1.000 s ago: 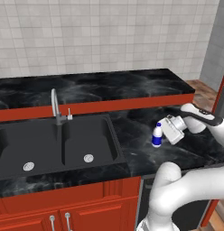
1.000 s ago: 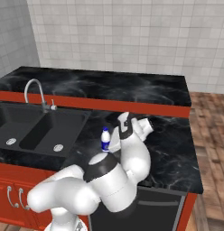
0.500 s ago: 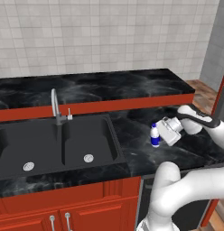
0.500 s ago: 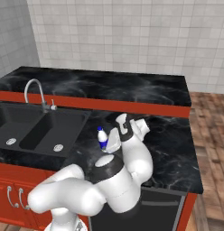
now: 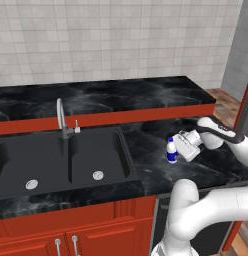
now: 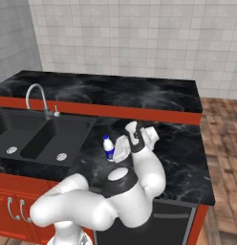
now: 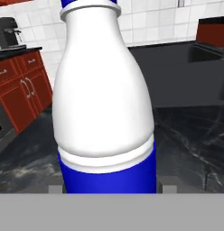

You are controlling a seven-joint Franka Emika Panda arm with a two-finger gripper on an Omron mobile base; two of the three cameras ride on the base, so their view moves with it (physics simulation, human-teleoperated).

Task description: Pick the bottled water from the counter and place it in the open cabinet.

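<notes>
Claw first: closed sideways on the bottled water, arm reaching out low over the black tabletop from the right, hand turned level so that the jaws straddle the bottle from behind rather than from above. Seems chosen for the shape: a side grip low on the wide blue band catches the straight, fullest part of the body, well under the narrowing neck and the blue cap, where a pinch would likely slip. From the hand's own camera, bottled water dead centre and very near, white shoulder above, blue band below, with the two grey fingertips pressed up against either flank of the band and no gap to be made out; so, gripping it, as far as can be judged. Leans a little to the left between the jaws, just right of the black sink and its faucet, on the front stretch of stone below the red step to the raised back ledge. From the right side, bottled water peeking out just left of the claw, cap clear above the fingers. Foot of the bottle looks level with the tabletop, though whether touching or barely raised cannot be told. Grasp step apparently finishing; lifting and carrying to the open cabinet not yet done, and calls for a straight upward pull first to keep the bottle from tipping further in the pinch.
</notes>
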